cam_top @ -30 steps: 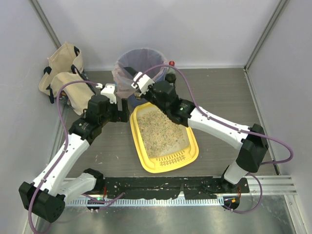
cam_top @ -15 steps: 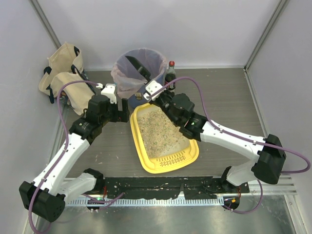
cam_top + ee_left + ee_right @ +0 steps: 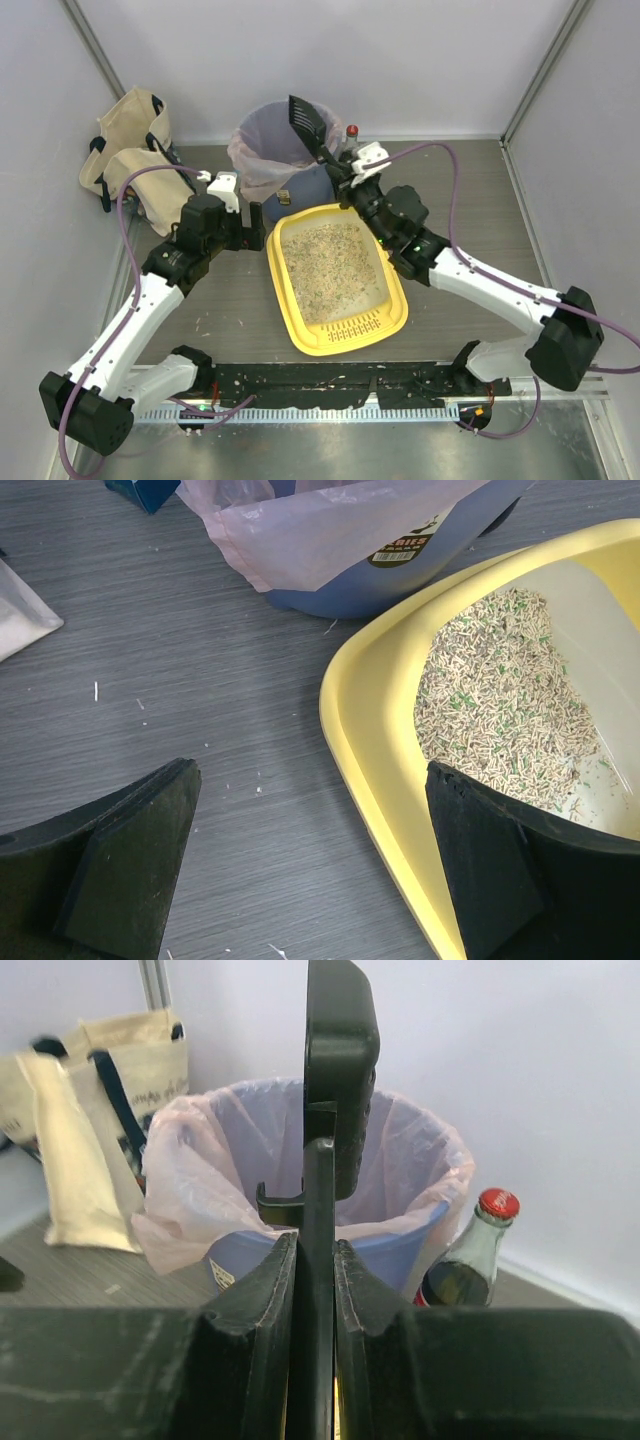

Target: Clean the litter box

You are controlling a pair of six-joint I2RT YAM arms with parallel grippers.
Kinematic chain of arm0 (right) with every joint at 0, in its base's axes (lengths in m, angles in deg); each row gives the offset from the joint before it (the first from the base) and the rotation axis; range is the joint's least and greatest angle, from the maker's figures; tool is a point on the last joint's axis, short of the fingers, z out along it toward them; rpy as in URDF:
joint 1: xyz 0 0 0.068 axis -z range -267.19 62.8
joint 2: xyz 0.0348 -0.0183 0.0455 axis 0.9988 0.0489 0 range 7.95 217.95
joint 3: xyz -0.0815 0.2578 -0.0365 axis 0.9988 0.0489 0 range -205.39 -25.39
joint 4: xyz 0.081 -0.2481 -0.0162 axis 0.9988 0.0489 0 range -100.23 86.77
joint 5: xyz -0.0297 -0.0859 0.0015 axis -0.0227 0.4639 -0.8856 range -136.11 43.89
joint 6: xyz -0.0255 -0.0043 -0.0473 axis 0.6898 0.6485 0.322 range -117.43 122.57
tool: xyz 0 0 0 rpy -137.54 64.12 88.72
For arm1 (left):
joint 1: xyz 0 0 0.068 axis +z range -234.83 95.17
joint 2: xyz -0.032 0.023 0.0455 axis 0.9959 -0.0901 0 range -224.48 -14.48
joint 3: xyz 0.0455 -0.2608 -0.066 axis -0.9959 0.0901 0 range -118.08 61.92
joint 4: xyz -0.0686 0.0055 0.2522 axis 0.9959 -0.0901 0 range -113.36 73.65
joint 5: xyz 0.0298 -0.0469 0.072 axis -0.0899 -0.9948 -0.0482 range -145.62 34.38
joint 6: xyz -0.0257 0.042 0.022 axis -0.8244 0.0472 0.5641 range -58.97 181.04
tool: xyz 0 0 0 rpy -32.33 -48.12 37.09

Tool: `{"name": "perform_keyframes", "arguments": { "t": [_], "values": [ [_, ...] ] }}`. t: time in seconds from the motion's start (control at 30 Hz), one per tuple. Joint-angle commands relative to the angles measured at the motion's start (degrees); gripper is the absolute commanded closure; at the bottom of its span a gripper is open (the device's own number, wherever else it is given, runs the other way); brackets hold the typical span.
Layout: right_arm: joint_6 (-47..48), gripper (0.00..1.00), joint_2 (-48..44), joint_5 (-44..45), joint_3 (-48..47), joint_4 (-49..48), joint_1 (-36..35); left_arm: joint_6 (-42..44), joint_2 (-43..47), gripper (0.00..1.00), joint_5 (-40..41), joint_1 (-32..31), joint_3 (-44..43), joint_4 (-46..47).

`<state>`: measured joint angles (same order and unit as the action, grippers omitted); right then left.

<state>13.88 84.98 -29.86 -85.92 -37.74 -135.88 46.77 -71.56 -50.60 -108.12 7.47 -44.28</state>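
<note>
Right gripper [image 3: 347,170] [image 3: 315,1252]: fingers pressed together on the handle of a black litter scoop [image 3: 306,118] [image 3: 338,1070], which stands upright above them. Directly ahead of this hand is the blue bin [image 3: 308,188] [image 3: 395,1245] with its pinkish liner; a red-capped glass bottle [image 3: 351,136] [image 3: 468,1260] stands ahead to its right.

Left gripper [image 3: 256,226] [image 3: 308,780]: fingers spread wide, holding nothing. The yellow litter box [image 3: 300,336] [image 3: 365,715], holding pellet litter, lies just ahead, its rim passing under the right finger. Canvas tote bags [image 3: 128,150] sit well off to this hand's left.
</note>
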Motion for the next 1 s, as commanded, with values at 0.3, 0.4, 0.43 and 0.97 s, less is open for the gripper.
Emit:
{"name": "perform_keyframes", "arguments": {
  "t": [0.3, 0.4, 0.43, 0.97],
  "values": [
    [-35.54, 0.99, -24.01, -3.34, 17.88, -4.85, 2.46, 0.73, -0.05, 0.00, 0.52, -0.27, -0.30, 0.85],
    [-40.38, 0.99, -29.20, -2.54, 21.05, 0.15, 2.46, 0.73, 0.04, 0.00, 0.61, -0.27, -0.21, 0.94],
    [-44.75, 0.99, -30.35, -2.37, 22.03, 1.22, 2.46, 0.73, 0.13, 0.00, 0.70, -0.18, -0.12, 1.03],
    [-77.92, 0.99, -35.90, 2.82, 37.51, 8.24, -5.98, 0.81, 0.74, 0.00, 1.14, -0.27, 0.05, 1.12]
  ]
}}
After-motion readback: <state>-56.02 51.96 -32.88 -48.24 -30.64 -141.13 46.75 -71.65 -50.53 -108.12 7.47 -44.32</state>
